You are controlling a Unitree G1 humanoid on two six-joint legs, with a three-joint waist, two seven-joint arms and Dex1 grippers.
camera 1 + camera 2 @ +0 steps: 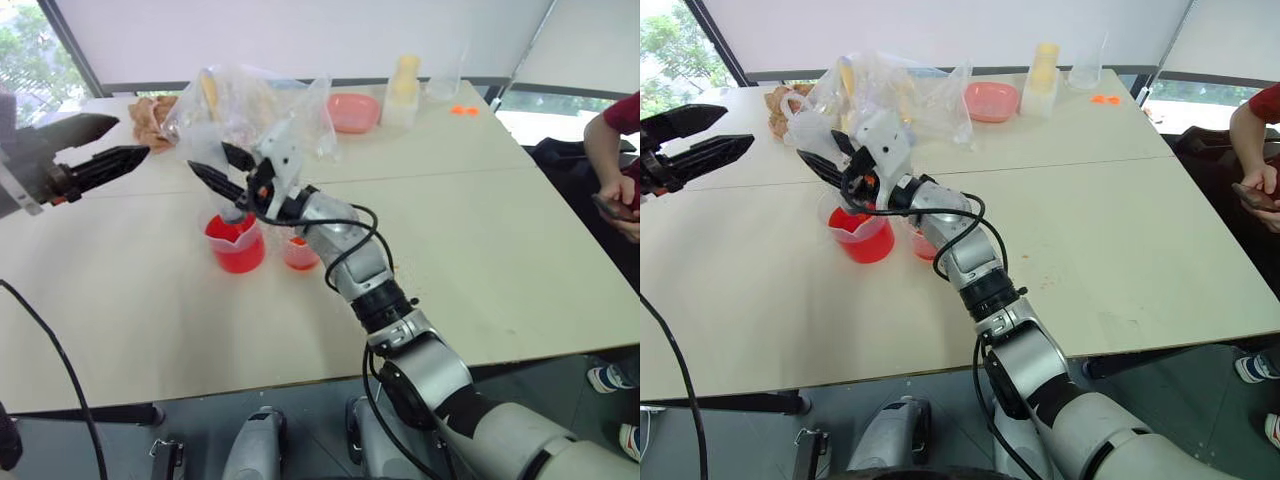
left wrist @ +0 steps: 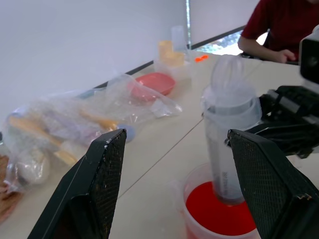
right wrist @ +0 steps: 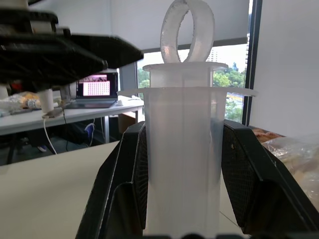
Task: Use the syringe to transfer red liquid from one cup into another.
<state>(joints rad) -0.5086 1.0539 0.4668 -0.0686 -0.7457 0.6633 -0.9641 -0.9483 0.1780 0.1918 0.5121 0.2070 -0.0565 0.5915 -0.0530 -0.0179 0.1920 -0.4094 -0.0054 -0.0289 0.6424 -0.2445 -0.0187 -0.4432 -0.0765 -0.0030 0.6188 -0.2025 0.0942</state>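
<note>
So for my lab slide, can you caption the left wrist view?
Right gripper holds the syringe upright with its tip in the beaker of red liquid, framed by open left fingers.

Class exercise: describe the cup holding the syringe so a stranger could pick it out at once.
On the pale table, before the plastic bags, stand two clear cups. It is the wider spouted beaker, full of red liquid, left of the narrower cup.

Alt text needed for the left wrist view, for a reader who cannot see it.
A large clear plastic syringe stands upright, its lower end in the red liquid of a clear plastic beaker, held by the right gripper. The left gripper, jaws open, frames it, with bagged items behind.
</note>
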